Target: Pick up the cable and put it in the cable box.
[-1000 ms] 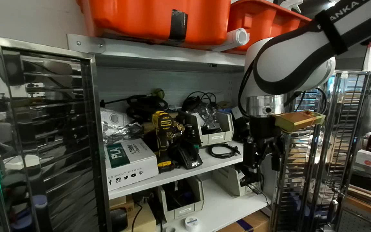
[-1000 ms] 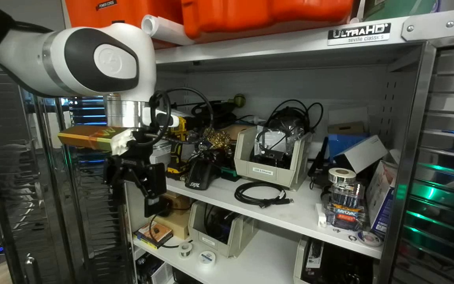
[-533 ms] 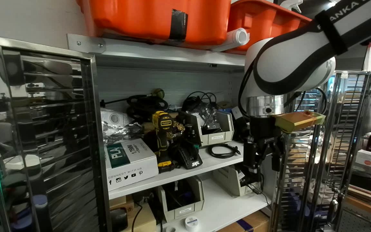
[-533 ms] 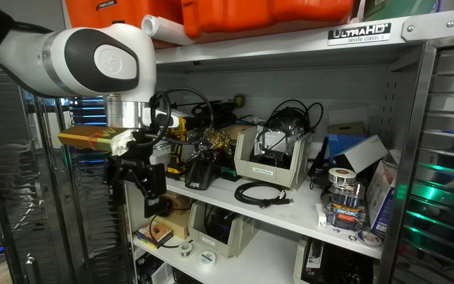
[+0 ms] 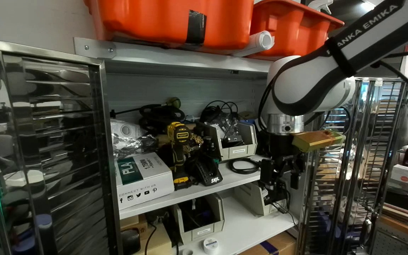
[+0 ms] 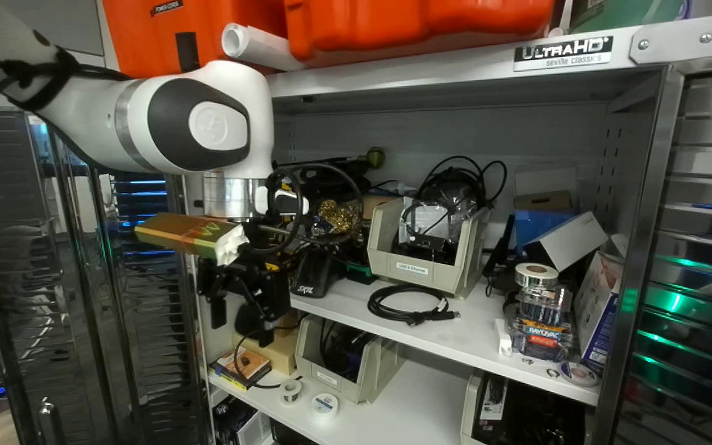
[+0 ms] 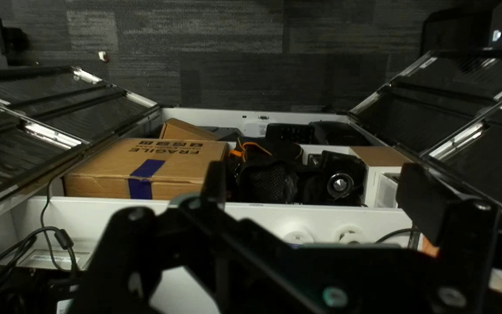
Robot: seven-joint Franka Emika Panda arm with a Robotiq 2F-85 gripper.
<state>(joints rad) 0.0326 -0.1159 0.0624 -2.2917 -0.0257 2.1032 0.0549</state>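
The thin black cable lies in a loose loop on the upper white shelf, in both exterior views (image 5: 243, 172) (image 6: 415, 317). The cable box, a pale grey bin with a white label, stands just behind it in both exterior views (image 5: 229, 153) (image 6: 387, 262). Dark cords and clear bags fill its top. My gripper (image 5: 280, 186) (image 6: 242, 327) hangs fingers down in front of the shelves, apart from the cable. In an exterior view it is left of the cable. In the wrist view the gripper (image 7: 316, 181) is wide open and empty. Cable and cable box do not show there.
A yellow-black drill (image 5: 178, 134), a black charger (image 6: 316, 272) and a white carton with a green label (image 5: 147, 180) share the upper shelf. Batteries (image 6: 541, 337) stand at its other end. Lower bins (image 5: 202, 230) sit below. Orange tubs (image 5: 172, 21) are above. Metal doors (image 5: 48, 152) flank the cabinet.
In the last half second the arm has moved down and closer to the cable, leftward in an exterior view and rightward in an exterior view. The gripper stays open. The cable has not moved.
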